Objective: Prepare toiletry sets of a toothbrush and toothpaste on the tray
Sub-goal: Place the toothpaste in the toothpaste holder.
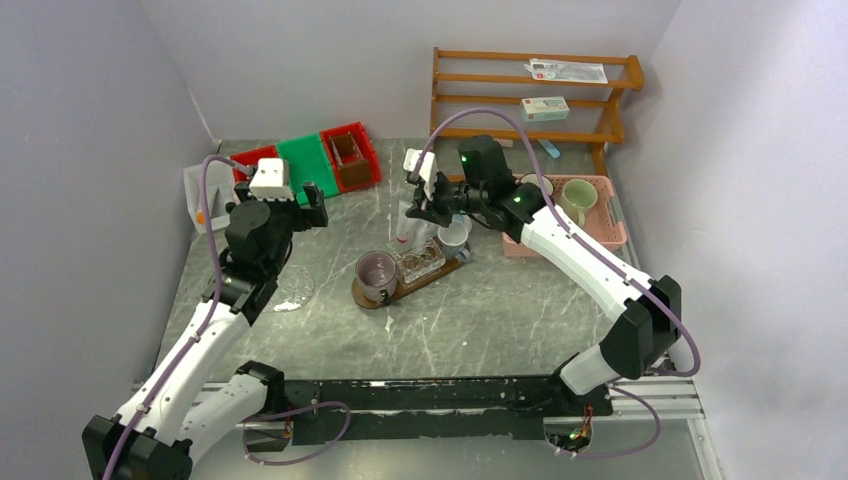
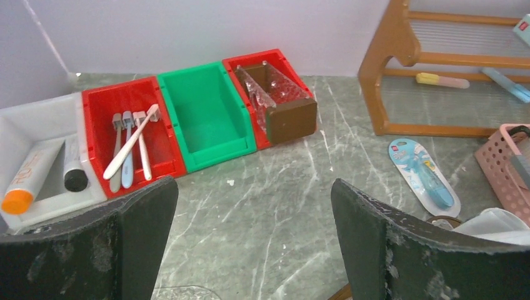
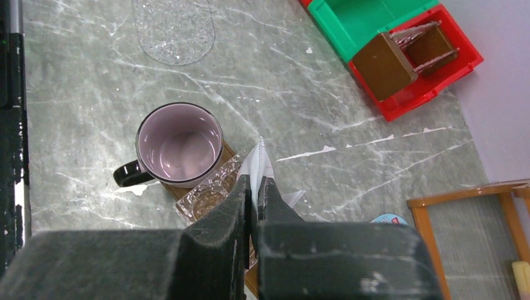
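"Where is the tray sitting?"

"I see the tray (image 1: 415, 282) mid-table, lying slantwise. A black-handled mug (image 3: 180, 144) stands on its left end, and a clear glass dish (image 3: 209, 195) is just beside the mug."

"And your right claw?"

"My right gripper (image 3: 255, 190) has its fingers pressed together on a thin, see-through plastic wrapper, and it hangs above the dish."

"Left?"

"My left gripper (image 2: 253, 247) is spread wide with nothing between the fingers. It's above the marble table (image 2: 269, 187), facing a red bin (image 2: 119, 94) with toothbrushes (image 2: 128, 150) in it."
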Robot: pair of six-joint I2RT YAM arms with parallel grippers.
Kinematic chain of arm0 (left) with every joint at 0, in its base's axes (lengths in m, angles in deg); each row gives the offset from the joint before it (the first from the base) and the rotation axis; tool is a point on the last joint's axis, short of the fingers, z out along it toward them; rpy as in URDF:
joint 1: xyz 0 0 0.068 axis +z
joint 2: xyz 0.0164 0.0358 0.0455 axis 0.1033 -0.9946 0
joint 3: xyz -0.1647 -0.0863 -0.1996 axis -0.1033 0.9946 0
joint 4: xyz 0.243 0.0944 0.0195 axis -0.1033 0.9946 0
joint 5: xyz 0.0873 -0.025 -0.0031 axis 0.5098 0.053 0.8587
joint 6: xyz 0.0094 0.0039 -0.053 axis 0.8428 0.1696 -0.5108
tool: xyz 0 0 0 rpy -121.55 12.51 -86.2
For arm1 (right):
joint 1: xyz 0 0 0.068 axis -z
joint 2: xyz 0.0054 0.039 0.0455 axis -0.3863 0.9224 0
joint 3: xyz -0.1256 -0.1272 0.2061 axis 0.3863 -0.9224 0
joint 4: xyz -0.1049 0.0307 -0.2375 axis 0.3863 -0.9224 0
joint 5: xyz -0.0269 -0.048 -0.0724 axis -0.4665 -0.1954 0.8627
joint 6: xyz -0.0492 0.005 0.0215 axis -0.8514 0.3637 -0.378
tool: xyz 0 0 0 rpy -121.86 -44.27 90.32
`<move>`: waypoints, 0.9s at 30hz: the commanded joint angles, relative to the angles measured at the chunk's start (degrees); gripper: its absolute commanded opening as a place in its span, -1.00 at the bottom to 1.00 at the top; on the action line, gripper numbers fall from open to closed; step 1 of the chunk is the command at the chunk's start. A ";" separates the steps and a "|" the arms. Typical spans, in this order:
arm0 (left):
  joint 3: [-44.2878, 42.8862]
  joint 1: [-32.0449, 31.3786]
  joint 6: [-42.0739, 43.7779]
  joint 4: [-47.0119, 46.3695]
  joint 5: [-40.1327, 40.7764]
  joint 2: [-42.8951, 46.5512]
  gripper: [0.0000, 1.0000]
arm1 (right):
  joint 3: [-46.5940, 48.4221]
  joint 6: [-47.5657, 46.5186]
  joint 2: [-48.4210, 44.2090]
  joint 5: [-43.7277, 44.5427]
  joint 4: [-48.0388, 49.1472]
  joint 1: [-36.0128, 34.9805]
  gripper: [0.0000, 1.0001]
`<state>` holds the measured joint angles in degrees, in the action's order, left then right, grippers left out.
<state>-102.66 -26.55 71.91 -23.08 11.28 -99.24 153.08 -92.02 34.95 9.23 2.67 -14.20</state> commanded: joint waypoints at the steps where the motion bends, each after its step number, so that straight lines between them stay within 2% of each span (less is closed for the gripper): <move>1: -1.85 -0.03 -0.82 1.12 4.15 -0.14 0.94 | -0.77 -0.99 0.33 0.76 1.31 -0.58 -1.00; 13: -1.94 -0.03 -0.61 1.15 3.12 -1.03 0.93 | -2.44 -3.38 1.87 2.57 -0.08 -1.82 -1.00; 27: -1.76 -0.03 -0.44 0.90 2.71 -1.30 0.93 | -5.03 -4.14 3.70 2.06 3.97 -2.14 -1.00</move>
<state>-102.68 -26.55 71.52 -21.98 14.30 -100.20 148.99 -95.27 37.57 11.68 3.70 -16.04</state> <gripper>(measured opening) 0.968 0.040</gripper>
